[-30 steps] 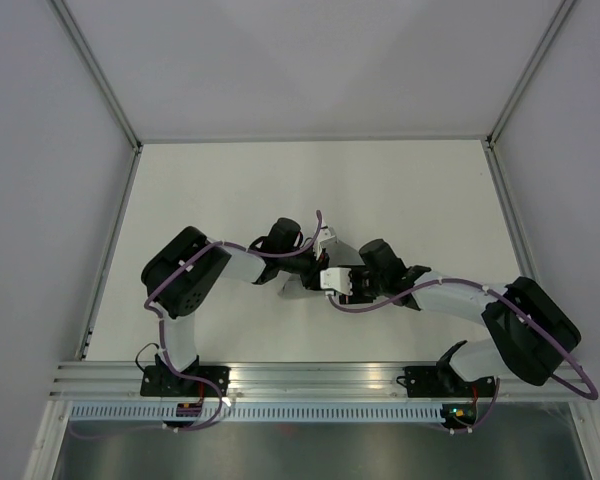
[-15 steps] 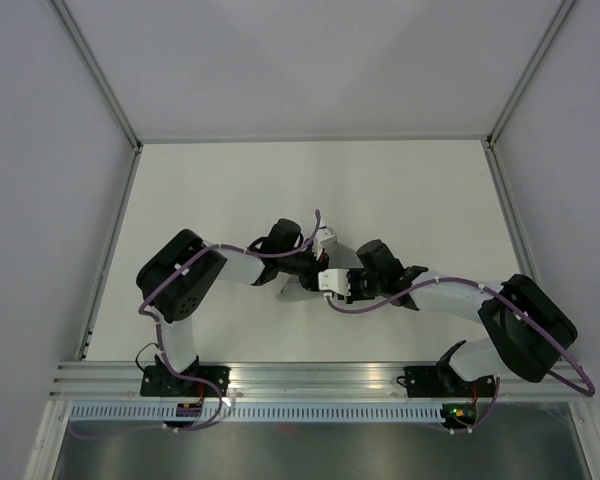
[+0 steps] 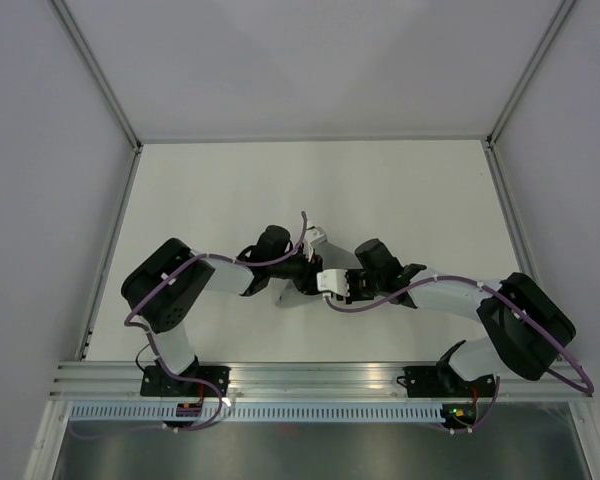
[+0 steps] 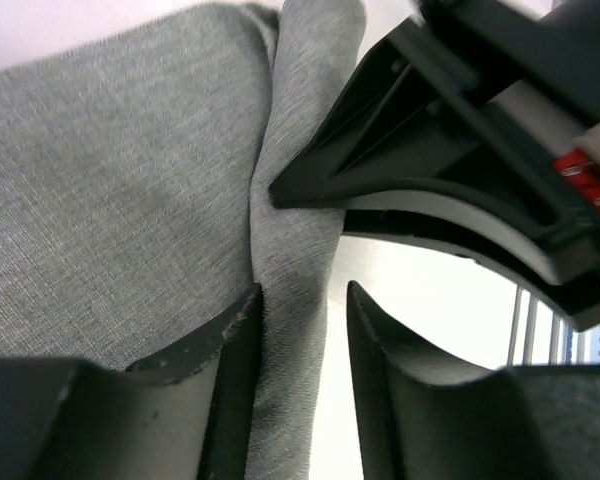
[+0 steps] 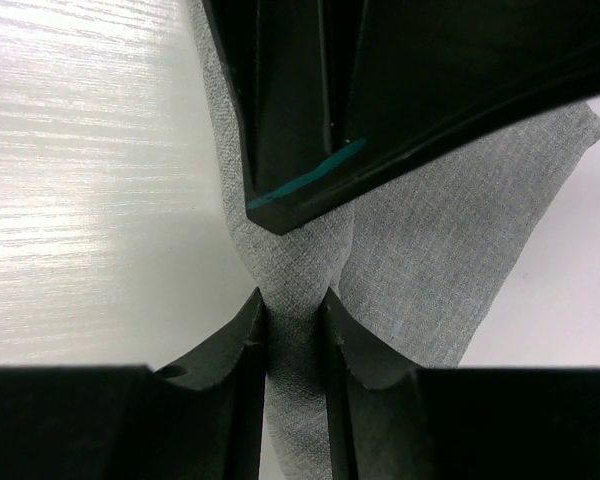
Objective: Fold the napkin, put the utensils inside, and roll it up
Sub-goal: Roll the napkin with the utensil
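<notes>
Only the wrist views show it—right tool [image 5: 295,312] pinching a fold of the napkin [image 5: 430,230], left tool [image 4: 303,300] part-open astride it—white table [image 3: 410,190], pale walls [image 3: 310,60] around.

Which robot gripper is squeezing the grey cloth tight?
The right gripper: it pinches the grey fabric napkin's fold tight, while the left gripper leaves a gap.

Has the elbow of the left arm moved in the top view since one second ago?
Yes. The left arm's elbow has gone left and toward the aluminium rail at the near edge.
</notes>
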### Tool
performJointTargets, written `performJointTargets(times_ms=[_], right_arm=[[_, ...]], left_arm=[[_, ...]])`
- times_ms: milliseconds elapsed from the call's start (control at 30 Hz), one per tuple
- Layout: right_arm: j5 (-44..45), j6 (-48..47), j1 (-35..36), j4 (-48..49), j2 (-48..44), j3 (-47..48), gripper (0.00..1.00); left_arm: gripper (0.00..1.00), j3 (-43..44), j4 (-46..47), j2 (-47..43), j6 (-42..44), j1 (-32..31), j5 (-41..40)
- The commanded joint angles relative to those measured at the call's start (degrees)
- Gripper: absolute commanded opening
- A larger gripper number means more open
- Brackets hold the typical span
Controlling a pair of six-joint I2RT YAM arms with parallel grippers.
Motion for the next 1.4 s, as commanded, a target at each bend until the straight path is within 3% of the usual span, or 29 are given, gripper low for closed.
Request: performJointTargets(times_ms=[0, 133, 400, 533, 667, 700, 767, 900, 933, 1133, 1267, 1367], right_arm=[[3.1, 0.6, -0.6, -3.8, 1.3, 0.6, 0.11], [3.0, 0.6, -0.6, -4.5, 1.7, 1.3, 0.11], [3.5, 0.3, -0.6, -8.8, 1.6, 3.2, 0.07], [3.8, -0.5, -1.4, -11.8, 0.9, 2.9, 0.06], [1.9, -1.5, -4.1, -15.2, 0.6, 3.7, 0.06], [0.9, -1.6, -4.8, -15.9, 0.5, 3.9, 0.06], [0.2, -2.6, -7.2, -17.8, 0.6, 4.6, 0.06], [-2.9, -4.5, -10.5, -23.2, 3.1, 7.8, 0.06], [-4.3, -5.1, -11.7, -25.9, 4.0, 8.6, 0.06], [-7.7, -8.1, -15.2, -35.7, 12.0, 16.8, 0.05], [-10.1, -10.2, -16.0, -43.2, 19.1, 25.1, 0.05], [-10.8, -11.1, -17.1, -48.2, 24.9, 30.7, 0.04]], left_arm=[[0.45, -0.6, 5.8, -4.2, -3.0, 0.1, 0.6], [0.47, -2.1, 6.8, -7.5, -2.9, 0.2, -1.3], [0.47, -10.4, 14.0, -15.5, -6.9, 1.8, -16.0], [0.50, -12.6, 12.2, -20.4, -9.2, 2.1, -19.9], [0.63, -16.2, 14.3, -24.7, -16.1, 2.2, -26.5], [0.78, -17.7, 18.3, -26.5, -18.5, 2.5, -28.3], [0.85, -21.5, 20.3, -27.6, -21.8, 3.4, -29.5], [0.81, -22.1, 17.8, -31.3, -18.7, 3.4, -26.6], [0.87, -23.0, 17.5, -33.1, -17.4, 3.4, -25.5], [0.84, -25.9, 14.4, -40.3, -10.4, -0.7, -35.4], [0.84, -20.4, 6.9, -36.0, 1.9, -12.9, -44.8], [0.84, -13.7, 2.8, -30.0, 8.7, -17.3, -47.0]])
